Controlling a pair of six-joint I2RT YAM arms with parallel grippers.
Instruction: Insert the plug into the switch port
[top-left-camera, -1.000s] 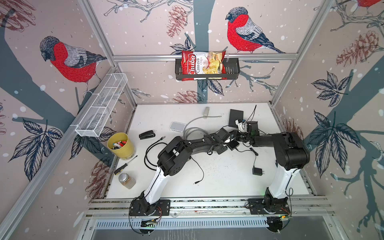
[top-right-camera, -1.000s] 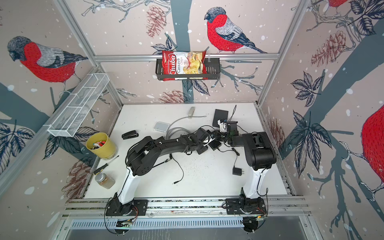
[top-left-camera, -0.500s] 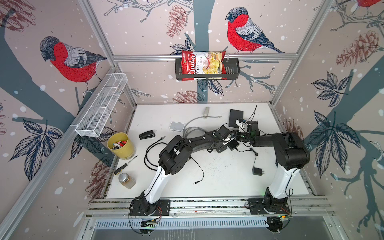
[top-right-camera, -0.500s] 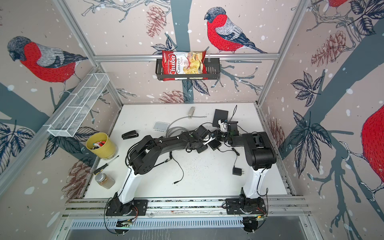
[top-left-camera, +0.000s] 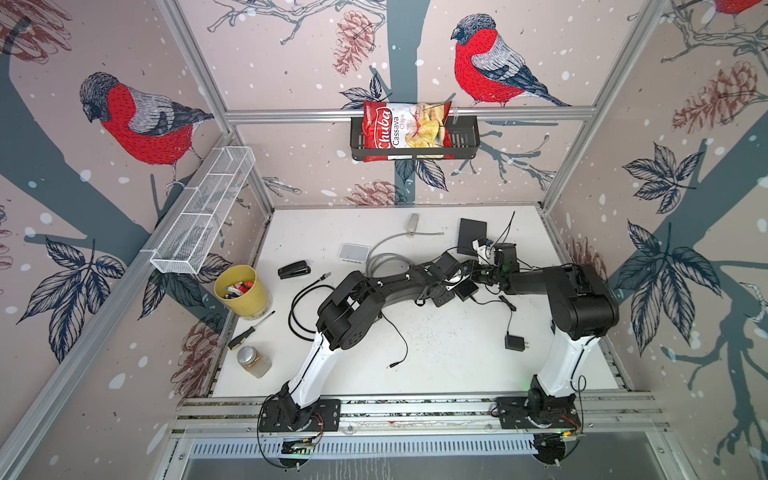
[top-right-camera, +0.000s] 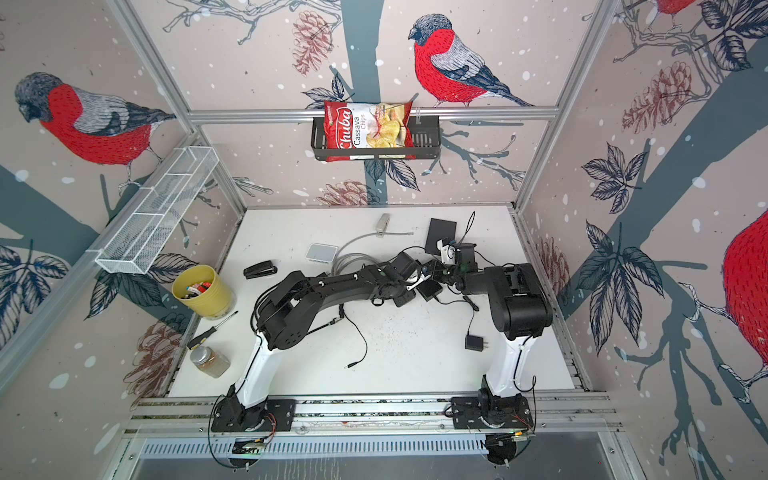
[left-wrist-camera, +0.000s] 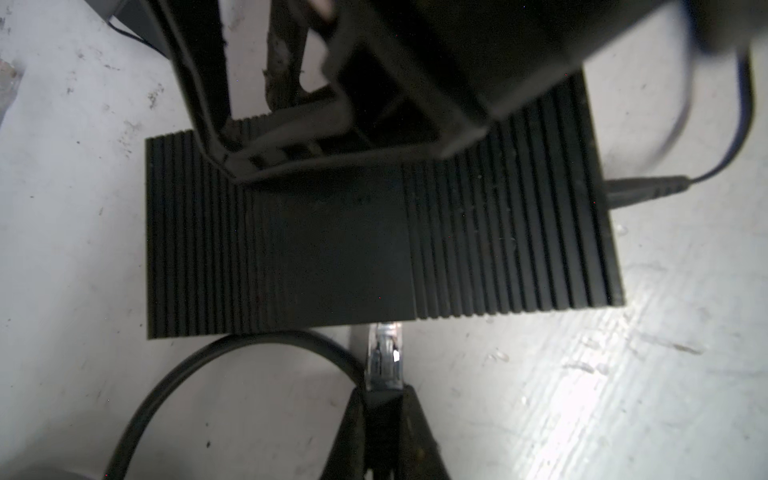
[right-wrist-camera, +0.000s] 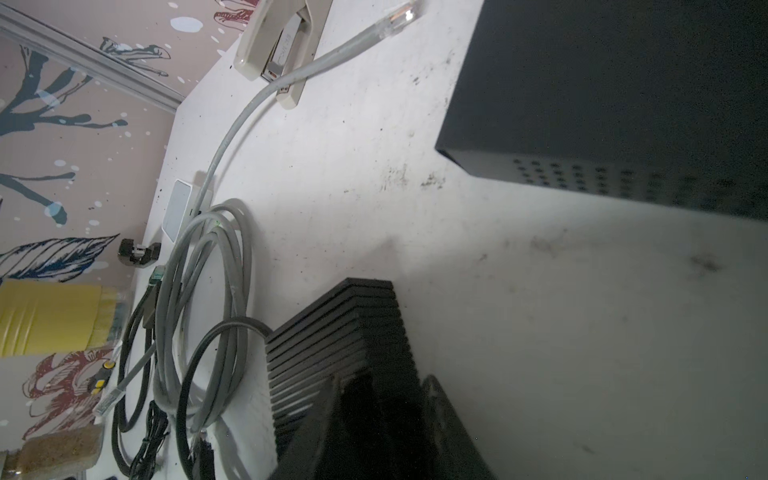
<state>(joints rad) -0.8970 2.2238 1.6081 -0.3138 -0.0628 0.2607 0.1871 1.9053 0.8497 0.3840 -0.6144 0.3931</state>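
My left hand (left-wrist-camera: 384, 399) is pinched narrow on the plug (left-wrist-camera: 384, 353). The plug is a clear, boxy network connector with a glint of metal inside, and it sits on the end of a smooth black cable (left-wrist-camera: 199, 374) that curls away in a loop. My right hand (right-wrist-camera: 382, 395) is partly closed, its fingers loosely around the switch (left-wrist-camera: 332, 249). The switch is a flat black rectangular box with fine parallel ribs at both ends and a plain smooth panel between them. It lies flat on the scuffed white desk (left-wrist-camera: 623, 395), right of centre in both top views. A larger matt black box (right-wrist-camera: 602, 83) with rows of vent holes stands near it. A thin black power lead (left-wrist-camera: 644, 189) goes into one short end of the switch.

Against a second ago, my left arm has barely moved. The right arm and the switch sit where they were.

The plug's long axis runs straight out from my fingers, parallel to the ribs and square to the switch's long side. Its clear tip points at that side and meets the edge by the smooth panel. The port is hidden under that edge, so I cannot tell how far in the plug is.
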